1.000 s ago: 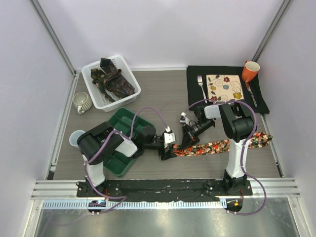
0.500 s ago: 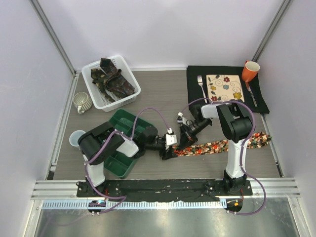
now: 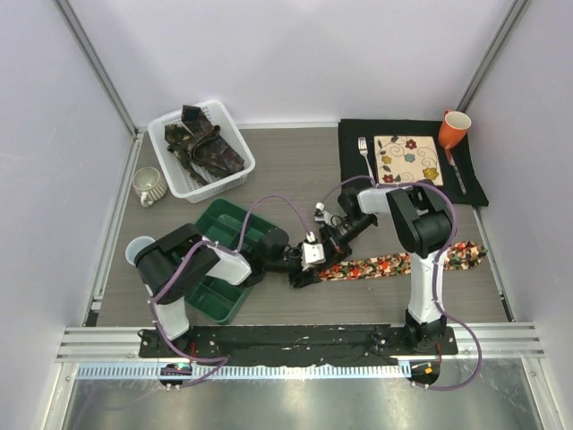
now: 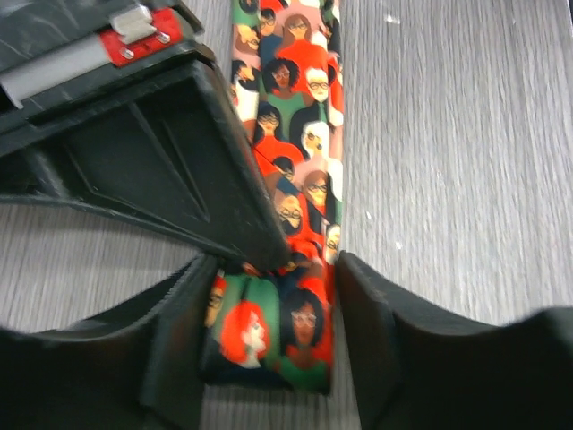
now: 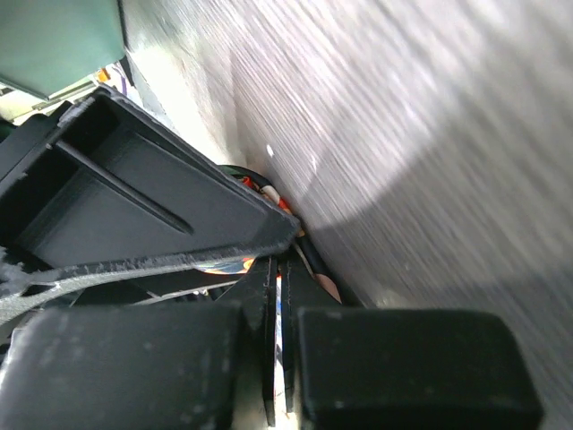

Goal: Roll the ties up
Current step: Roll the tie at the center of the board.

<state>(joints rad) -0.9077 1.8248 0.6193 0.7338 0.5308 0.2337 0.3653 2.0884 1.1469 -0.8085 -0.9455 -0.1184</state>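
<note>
1. The table [image 3: 295, 170] carries the red tie [image 3: 394, 264], stretched flat from the middle toward the right edge. Its far right end has crept leftward over the last second, which suggests fabric is being wound in.
2. The white basket [image 3: 201, 190] at the back left holds the dark ties [image 3: 206, 143], not yet rolled.
3. The left gripper [image 3: 300, 276] is parted just to the tie's width and has the rolled end between its jaws.
4. The right gripper [image 3: 327, 244] has shifted slightly left. Its jaws are nearly together at the roll, and I cannot tell whether they pinch any fabric.
</note>
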